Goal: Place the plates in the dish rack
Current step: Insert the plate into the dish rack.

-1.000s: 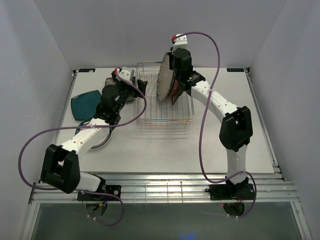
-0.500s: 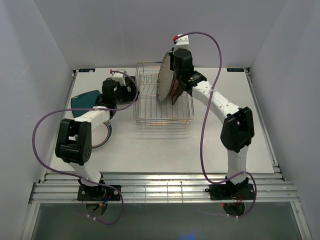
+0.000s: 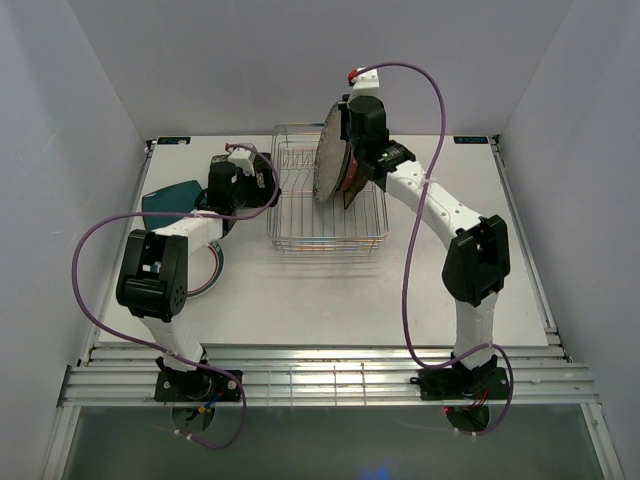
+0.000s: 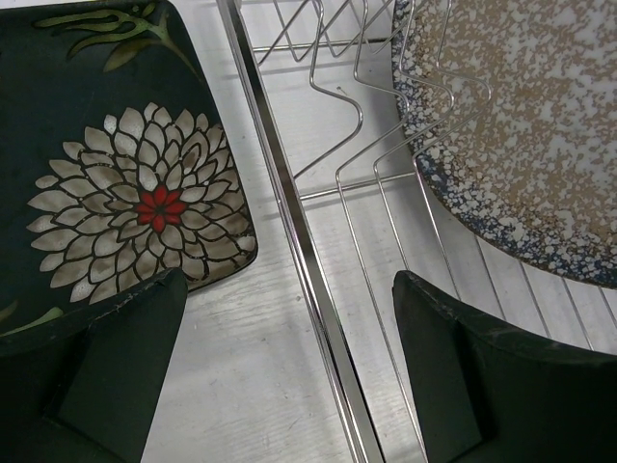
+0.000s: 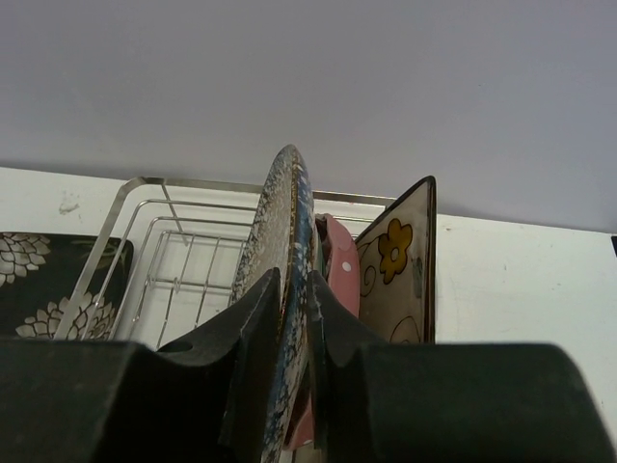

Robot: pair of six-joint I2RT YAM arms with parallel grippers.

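The large grey speckled plate (image 3: 325,172) stands upright in the dish rack (image 3: 325,247). My right gripper (image 3: 350,116) is starting to open at its top rim, one finger on each side (image 5: 294,289). Behind it in the rack stand a pink dotted plate (image 5: 342,265) and a cream floral square plate (image 5: 397,256). My left gripper (image 4: 289,285) is open and low over the table, straddling the rack's left rim (image 4: 289,241). The black floral square plate (image 4: 116,183) lies flat just left of that rim. A teal plate (image 3: 165,200) lies further left.
White teal-rimmed plates (image 3: 208,272) lie partly under the left arm's forearm. The left part of the rack holds bare upright tines (image 4: 357,106). Walls close in the table at the back and on both sides.
The left arm has folded in, its elbow swinging up toward the rack, while its gripper stays open by the rack's left side. The right arm and the speckled plate have barely moved.
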